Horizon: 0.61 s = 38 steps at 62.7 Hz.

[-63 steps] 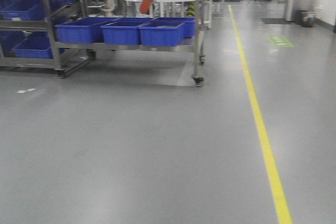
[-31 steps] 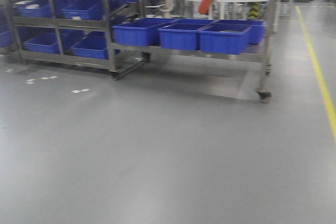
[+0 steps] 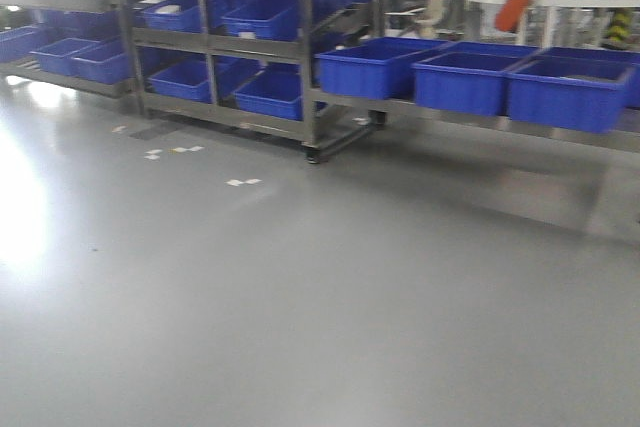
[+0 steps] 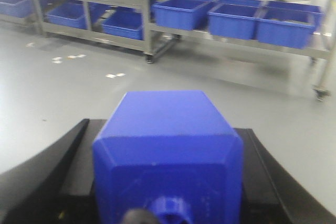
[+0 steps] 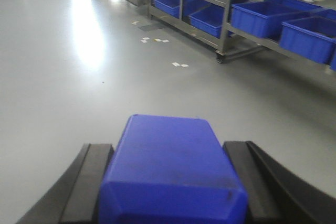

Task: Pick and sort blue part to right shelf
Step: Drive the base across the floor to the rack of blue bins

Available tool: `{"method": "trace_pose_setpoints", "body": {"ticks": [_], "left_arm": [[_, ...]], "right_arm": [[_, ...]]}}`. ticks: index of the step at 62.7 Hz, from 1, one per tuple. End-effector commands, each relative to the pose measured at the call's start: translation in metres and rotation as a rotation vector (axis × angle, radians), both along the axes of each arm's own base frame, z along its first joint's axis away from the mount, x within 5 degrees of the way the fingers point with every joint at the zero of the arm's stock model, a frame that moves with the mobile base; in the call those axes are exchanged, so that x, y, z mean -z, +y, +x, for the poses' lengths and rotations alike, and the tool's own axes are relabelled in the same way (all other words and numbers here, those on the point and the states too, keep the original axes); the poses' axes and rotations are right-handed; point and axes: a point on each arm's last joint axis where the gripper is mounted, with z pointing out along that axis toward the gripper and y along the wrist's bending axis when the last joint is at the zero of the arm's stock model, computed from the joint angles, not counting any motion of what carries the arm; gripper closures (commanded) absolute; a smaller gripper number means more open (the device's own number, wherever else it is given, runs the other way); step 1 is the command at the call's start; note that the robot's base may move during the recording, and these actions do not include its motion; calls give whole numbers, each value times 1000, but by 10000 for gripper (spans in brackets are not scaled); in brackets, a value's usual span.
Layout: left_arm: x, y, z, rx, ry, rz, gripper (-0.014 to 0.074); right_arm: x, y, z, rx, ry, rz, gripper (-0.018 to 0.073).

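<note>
In the left wrist view, a blue part [image 4: 164, 177], a chunky block with bevelled edges and a round boss at its near end, fills the space between the black fingers of my left gripper [image 4: 166, 129], which is shut on it. My right gripper [image 5: 167, 145] is likewise shut on a second blue part [image 5: 169, 187]. Both are held above grey floor. The right shelf [image 3: 440, 107], a steel-framed rack carrying large blue tubs [image 3: 468, 75], stands ahead at the right of the front view, some distance away, and also shows in the left wrist view [image 4: 236, 17]. Neither gripper appears in the front view.
A second steel rack [image 3: 205, 47] with sloping rows of smaller blue tubs stands left of it, on a caster [image 3: 313, 155]. More blue tubs [image 3: 65, 52] line the far left. White marks [image 3: 243, 182] dot the grey floor. Bright glare [image 3: 25, 207] lies at left.
The front view has swung left: the racks have slid to the right and look nearer, the yellow floor line has left the view, and more racks have appeared at left.
</note>
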Motion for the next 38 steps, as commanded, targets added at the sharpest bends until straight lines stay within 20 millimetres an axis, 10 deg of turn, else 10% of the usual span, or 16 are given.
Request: {"method": "trace_pose_setpoints", "body": {"ticks": [1, 38], "left_arm": [[-16, -2, 1, 22, -94, -17, 263], [-16, -2, 1, 22, -96, -17, 263]], "right_arm": [[-17, 0, 0, -8, -108, 19, 218], [-17, 0, 0, -8, -109, 20, 218]]}}
